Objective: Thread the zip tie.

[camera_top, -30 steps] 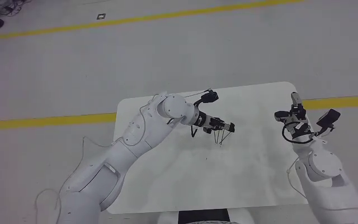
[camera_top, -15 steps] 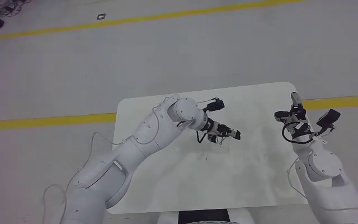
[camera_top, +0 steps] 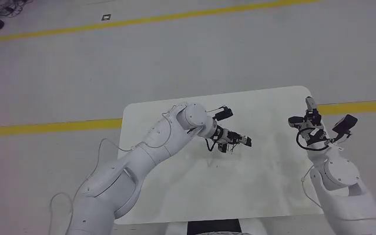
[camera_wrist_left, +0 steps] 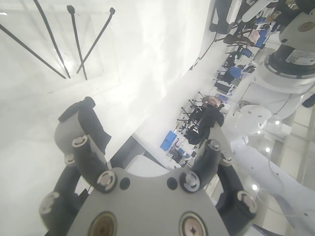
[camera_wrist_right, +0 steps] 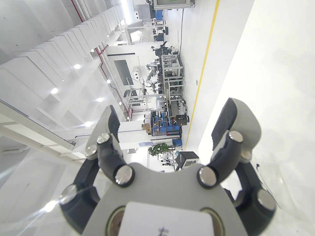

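Several black zip ties (camera_wrist_left: pixel 75 37) lie fanned out on a clear sheet (camera_wrist_left: pixel 108 57) on the white table (camera_top: pixel 264 188), their square heads pointing away from the camera. My left gripper (camera_wrist_left: pixel 147 124) hovers just short of them, open, with nothing between its fingers. From above, the left gripper (camera_top: pixel 245 141) sits over the table's middle, covering most of the ties. My right gripper (camera_wrist_right: pixel 169 119) is open and holds nothing. It stands at the table's right edge (camera_top: pixel 309 106), far from the ties.
A small dark speck (camera_top: pixel 216 165) lies on the table nearer the front. A yellow floor line (camera_top: pixel 59 126) runs behind the table on both sides. The table's right half between the two grippers is bare white surface.
My left arm has come down a little over the zip ties, with its gripper turned. The right arm has kept still.
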Robot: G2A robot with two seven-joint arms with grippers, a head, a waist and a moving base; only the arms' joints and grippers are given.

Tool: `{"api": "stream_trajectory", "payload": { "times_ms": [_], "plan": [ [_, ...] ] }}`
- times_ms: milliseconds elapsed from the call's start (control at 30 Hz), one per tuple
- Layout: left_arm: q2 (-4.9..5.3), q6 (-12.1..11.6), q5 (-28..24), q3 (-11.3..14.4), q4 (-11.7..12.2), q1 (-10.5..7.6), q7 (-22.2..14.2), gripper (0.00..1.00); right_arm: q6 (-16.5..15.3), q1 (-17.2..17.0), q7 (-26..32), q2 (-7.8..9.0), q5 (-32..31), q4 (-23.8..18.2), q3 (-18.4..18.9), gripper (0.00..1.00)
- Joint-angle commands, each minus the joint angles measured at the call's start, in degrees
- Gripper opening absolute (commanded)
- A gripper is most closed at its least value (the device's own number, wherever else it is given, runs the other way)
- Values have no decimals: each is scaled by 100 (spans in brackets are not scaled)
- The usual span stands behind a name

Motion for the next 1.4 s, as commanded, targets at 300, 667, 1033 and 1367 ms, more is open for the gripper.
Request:
{"api": "stream_trajectory", "payload": {
  "times_ms": [300, 667, 1033, 1367],
  "plan": [
    [0, 0, 0, 0, 0, 0, 0, 100, 0, 0, 0, 0, 0, 0, 0, 100],
    [-164, 1059, 427, 356, 90, -304, -193, 100, 0, 0, 0, 0, 0, 0, 0, 100],
    [-465, 1097, 517, 618, 640, -567, -162, 94, 0, 0, 0, 0, 0, 0, 0, 100],
    [-684, 1233, 788, 821, 926, -811, -127, 48, 0, 0, 0, 0, 0, 0, 0, 100]
  ]
}}
